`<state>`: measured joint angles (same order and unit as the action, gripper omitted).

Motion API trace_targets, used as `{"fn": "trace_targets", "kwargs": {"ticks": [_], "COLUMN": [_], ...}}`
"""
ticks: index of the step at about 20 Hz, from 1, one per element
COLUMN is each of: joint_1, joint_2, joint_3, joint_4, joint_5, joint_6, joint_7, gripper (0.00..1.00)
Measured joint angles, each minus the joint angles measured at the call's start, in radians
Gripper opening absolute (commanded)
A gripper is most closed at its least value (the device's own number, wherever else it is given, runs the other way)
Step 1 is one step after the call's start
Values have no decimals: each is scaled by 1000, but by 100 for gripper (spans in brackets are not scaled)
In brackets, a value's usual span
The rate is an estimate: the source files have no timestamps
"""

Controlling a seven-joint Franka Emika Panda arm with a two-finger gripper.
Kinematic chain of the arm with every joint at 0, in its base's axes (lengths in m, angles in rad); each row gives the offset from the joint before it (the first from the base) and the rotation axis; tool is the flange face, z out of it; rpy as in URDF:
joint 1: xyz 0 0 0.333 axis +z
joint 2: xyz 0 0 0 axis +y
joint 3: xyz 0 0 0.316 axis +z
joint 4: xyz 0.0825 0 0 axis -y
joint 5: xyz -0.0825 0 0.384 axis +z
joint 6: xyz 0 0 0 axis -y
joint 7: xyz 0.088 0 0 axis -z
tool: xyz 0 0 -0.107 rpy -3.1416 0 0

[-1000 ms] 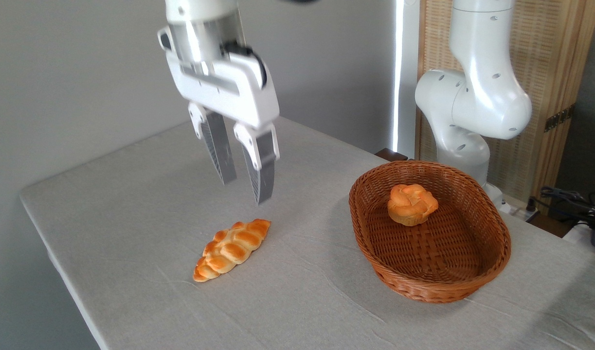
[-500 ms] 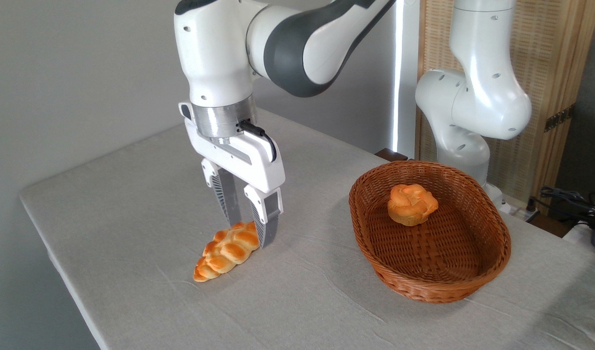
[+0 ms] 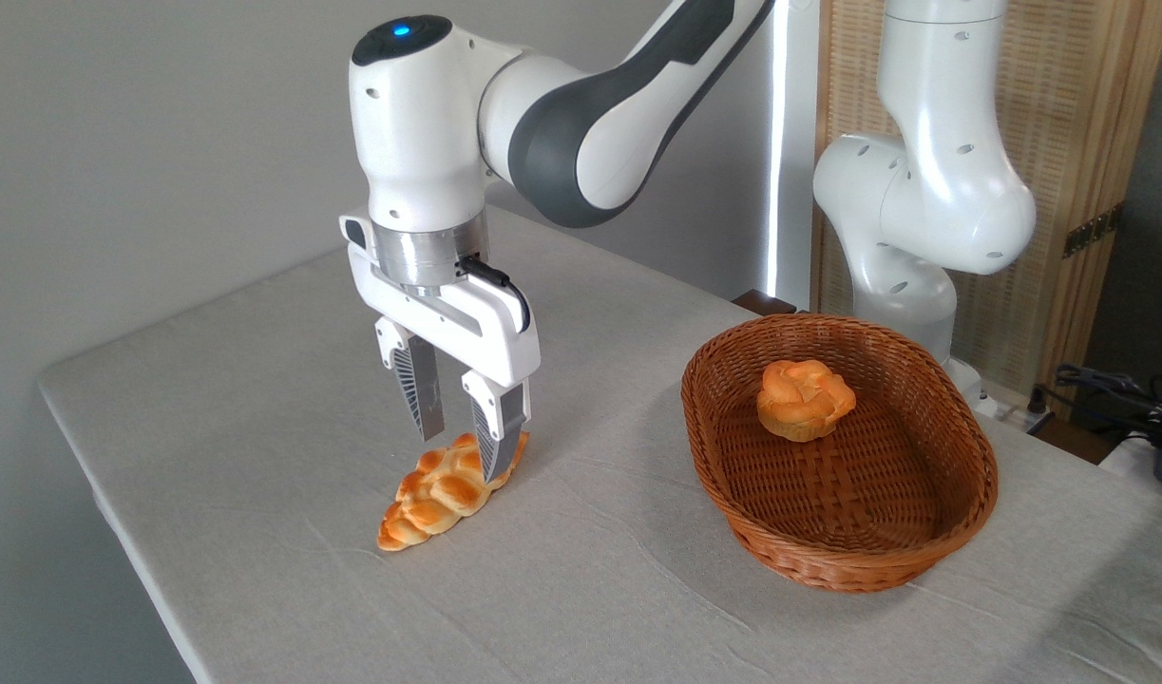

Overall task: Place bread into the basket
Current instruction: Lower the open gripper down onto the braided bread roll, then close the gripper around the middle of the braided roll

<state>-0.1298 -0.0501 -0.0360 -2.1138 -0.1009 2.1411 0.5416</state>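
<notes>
The bread (image 3: 435, 498), a braided golden-orange loaf, lies flat on the grey tablecloth, left of centre. My gripper (image 3: 462, 458) points straight down over the loaf's upper right end. It is open, with one finger (image 3: 421, 399) behind the loaf and the other finger (image 3: 490, 437) in front of it, covering part of that end. The basket (image 3: 828, 570), oval and reddish-brown wicker, stands on the table to the right, well apart from the loaf.
A small round knotted bun (image 3: 804, 399) sits inside the basket near its far end. A white arm base (image 3: 923, 209) rises behind the basket. Cables (image 3: 1113, 389) lie at the far right. The table's left edge (image 3: 115, 522) runs well away from the loaf.
The gripper came down from well above the table to the loaf, then shifted slightly left along it. Its fingers stayed apart. The bread and basket have not moved.
</notes>
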Motion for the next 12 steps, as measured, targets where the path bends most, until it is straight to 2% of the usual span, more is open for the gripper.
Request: {"fn": "trace_targets", "kwargs": {"ticks": [10,12], "joint_1": [-10,-11], "joint_2": [19,22], "joint_3": [-28,-34], "joint_4": [-80,-86], "joint_5": [0,0], "joint_6": [117,125], "joint_7": [-8,-8], "gripper": [100,94]}}
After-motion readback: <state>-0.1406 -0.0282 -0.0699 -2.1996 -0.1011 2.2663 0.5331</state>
